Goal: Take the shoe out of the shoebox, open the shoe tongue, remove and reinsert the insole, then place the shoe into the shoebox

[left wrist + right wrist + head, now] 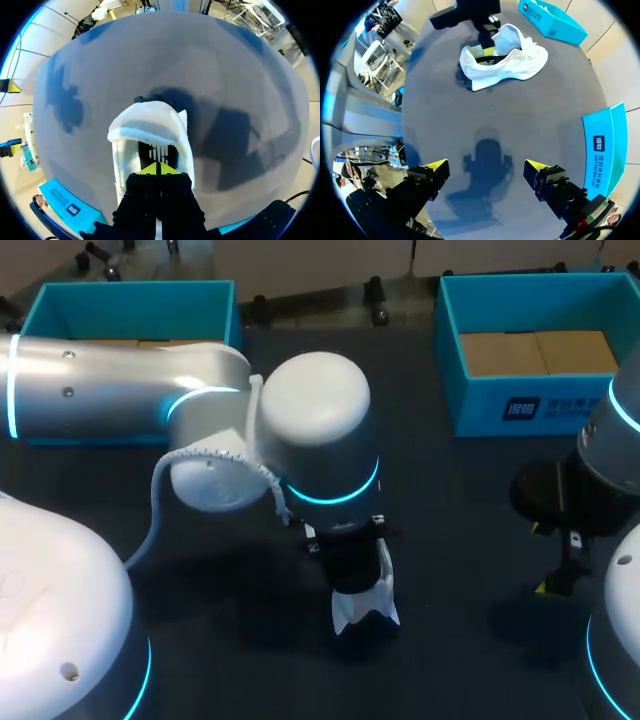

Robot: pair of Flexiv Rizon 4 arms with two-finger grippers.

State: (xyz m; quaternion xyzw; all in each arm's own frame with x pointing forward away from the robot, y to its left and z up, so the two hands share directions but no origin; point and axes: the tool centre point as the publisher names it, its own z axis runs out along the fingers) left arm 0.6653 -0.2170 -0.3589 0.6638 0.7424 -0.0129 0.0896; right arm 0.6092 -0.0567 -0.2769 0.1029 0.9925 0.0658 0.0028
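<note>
A white shoe (366, 612) stands on the dark table near its front middle, outside both boxes. My left gripper (357, 592) points straight down into it. In the left wrist view its yellow tips (159, 168) are pressed together inside the opening of the shoe (150, 127), whose white collar and sides wrap around them. Whether anything thin is pinched there I cannot tell. The right wrist view shows the shoe (512, 64) ahead with the left gripper (487, 46) dipped into it. My right gripper (486, 167) hangs wide open above bare table at the right (556, 582), holding nothing.
Two blue shoeboxes stand at the back: one at the left (130, 302), partly behind my left arm, and one at the right (480, 405) with brown card inside. Both appear in the right wrist view, one beyond the shoe (555, 22) and one beside my right gripper (607, 145).
</note>
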